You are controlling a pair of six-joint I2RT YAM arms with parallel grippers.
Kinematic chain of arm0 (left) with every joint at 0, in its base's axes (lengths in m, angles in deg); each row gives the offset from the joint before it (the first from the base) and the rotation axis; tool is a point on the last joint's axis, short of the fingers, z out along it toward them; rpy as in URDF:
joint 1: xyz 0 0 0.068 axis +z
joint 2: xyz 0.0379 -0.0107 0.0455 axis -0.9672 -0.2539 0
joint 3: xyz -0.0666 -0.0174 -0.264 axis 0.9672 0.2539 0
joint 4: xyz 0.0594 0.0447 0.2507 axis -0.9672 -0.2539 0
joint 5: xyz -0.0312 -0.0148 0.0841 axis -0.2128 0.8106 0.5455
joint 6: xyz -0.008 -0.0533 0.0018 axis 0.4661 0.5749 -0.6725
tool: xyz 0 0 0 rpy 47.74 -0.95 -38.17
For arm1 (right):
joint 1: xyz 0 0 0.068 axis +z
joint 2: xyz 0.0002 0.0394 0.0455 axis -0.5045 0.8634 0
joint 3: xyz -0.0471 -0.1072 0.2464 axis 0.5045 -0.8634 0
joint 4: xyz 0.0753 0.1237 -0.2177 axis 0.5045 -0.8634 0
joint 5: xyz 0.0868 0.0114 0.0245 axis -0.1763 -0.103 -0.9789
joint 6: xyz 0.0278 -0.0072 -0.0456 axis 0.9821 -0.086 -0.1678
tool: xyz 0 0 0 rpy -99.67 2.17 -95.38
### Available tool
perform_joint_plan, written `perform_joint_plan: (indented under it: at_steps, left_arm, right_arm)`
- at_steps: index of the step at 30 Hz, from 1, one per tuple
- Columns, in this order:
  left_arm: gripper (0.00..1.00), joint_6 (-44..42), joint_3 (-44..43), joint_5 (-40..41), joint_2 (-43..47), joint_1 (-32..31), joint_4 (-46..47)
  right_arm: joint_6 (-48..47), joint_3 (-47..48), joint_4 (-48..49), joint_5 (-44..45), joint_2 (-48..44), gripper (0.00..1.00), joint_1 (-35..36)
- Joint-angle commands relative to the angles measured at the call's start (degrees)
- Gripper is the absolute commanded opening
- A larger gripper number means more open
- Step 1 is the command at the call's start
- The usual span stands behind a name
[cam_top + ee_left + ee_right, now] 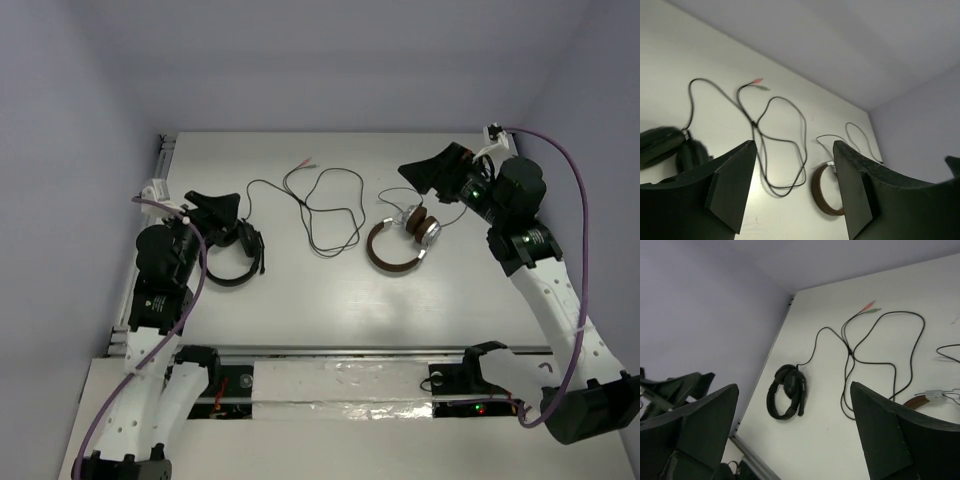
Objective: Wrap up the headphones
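The black headphones [238, 256] lie flat at the table's left, also in the right wrist view [787, 392] and blurred at the left edge of the left wrist view [662, 146]. Their thin black cable [330, 215] runs right in loose loops [785, 145] [880, 355] to pink and green plugs [305, 162] [757, 82] [869, 306]. My left gripper [215, 207] [795, 187] is open and empty, above and just behind the headphones. My right gripper [422, 178] [795, 435] is open and empty, raised at the far right.
Brown-banded headphones with silver earcups [402, 240] lie right of centre, below my right gripper, with their own thin cable [860, 135]; their band shows in both wrist views [821, 192] [935, 401]. The table's left edge rail [755, 460] runs close to the black headphones.
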Motion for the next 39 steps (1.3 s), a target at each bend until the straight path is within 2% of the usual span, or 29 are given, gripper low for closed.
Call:
perform_joint_plan:
  at_steps: [1,3,6,8,9,10,14,16,17,22,24,25,26,27,28,29,32,33,35,39]
  left_arm:
    - [0.60,1.11,-0.82,6.53,0.87,-0.22,-7.25]
    - [0.61,0.85,-1.61,10.20,0.44,-0.22,-11.89]
    - [0.61,1.99,-2.31,13.47,-0.70,-0.22,-17.44]
    - [0.55,3.56,-1.70,14.26,-1.32,-0.22,-19.21]
    - [0.55,4.01,-1.35,14.44,-1.41,-0.22,-19.48]
    - [0.54,4.45,-1.00,14.53,-1.59,-0.22,-19.66]
    - [0.24,7.61,0.93,16.29,-1.85,-0.22,-20.27]
    - [0.19,8.75,1.20,17.95,-2.11,-0.22,-21.32]
    - [0.13,9.02,1.46,18.57,-2.29,-0.22,-21.76]
    - [0.07,10.69,2.17,23.23,-4.84,-0.22,-25.19]
    - [0.10,11.48,2.78,25.15,-7.02,-0.74,-26.33]
    - [0.10,12.09,2.96,26.04,-7.91,-1.36,-27.03]
    - [0.12,13.49,3.48,26.74,-8.70,-1.89,-27.39]
    - [0.14,14.11,3.83,28.84,-10.10,-3.11,-27.91]
    - [0.18,14.73,4.19,29.82,-10.81,-3.64,-28.09]
    - [0.30,15.08,5.06,30.26,-11.43,-3.65,-28.10]
    - [0.47,16.84,6.99,30.79,-12.84,-3.65,-28.45]
    - [0.51,17.45,7.70,30.10,-13.01,-3.65,-28.45]
    - [0.56,18.42,9.97,29.04,-13.01,-3.65,-28.36]
    - [0.59,19.83,14.29,27.11,-12.58,-4.17,-26.44]
  right_arm:
    - [2.18,-2.72,7.37,-6.36,-2.97,1.00,-0.21]
    - [3.94,-3.16,8.18,-9.52,-2.62,1.00,0.32]
    - [6.49,-6.32,16.51,-12.08,-2.88,1.00,3.12]
    - [3.27,-7.29,18.29,-7.54,-2.71,1.00,11.61]
    - [1.51,-6.60,16.90,-5.16,-2.19,1.00,11.66]
    - [-0.34,-5.72,13.75,-2.96,-1.48,1.00,16.53]
    - [-5.89,-2.55,8.89,7.24,0.98,1.00,24.29]
    - [-7.91,-2.55,6.54,11.20,1.51,1.00,25.63]
    - [-8.26,-2.46,5.90,12.61,1.86,1.00,25.63]
    - [-10.29,-5.52,7.11,11.14,3.97,1.00,27.30]
    - [-10.37,-6.15,7.91,6.59,4.41,1.00,27.30]
    - [-10.38,-6.33,8.18,4.99,4.67,0.94,27.30]
    - [-10.46,-6.42,8.18,3.41,5.37,0.66,27.30]
    - [-9.59,-6.33,8.10,2.96,5.55,0.25,27.30]
    - [-9.41,-6.50,8.18,3.13,5.55,0.00,27.30]
    - [-9.50,-6.94,8.18,2.95,5.47,0.00,27.82]
    - [-9.41,-7.73,8.18,3.13,4.41,0.00,27.83]
    - [-9.24,-8.34,8.18,3.30,3.72,0.00,27.83]
    - [-8.88,-9.14,10.20,3.65,3.10,0.08,27.83]
    - [-8.79,-10.19,10.73,3.22,2.74,0.18,27.83]
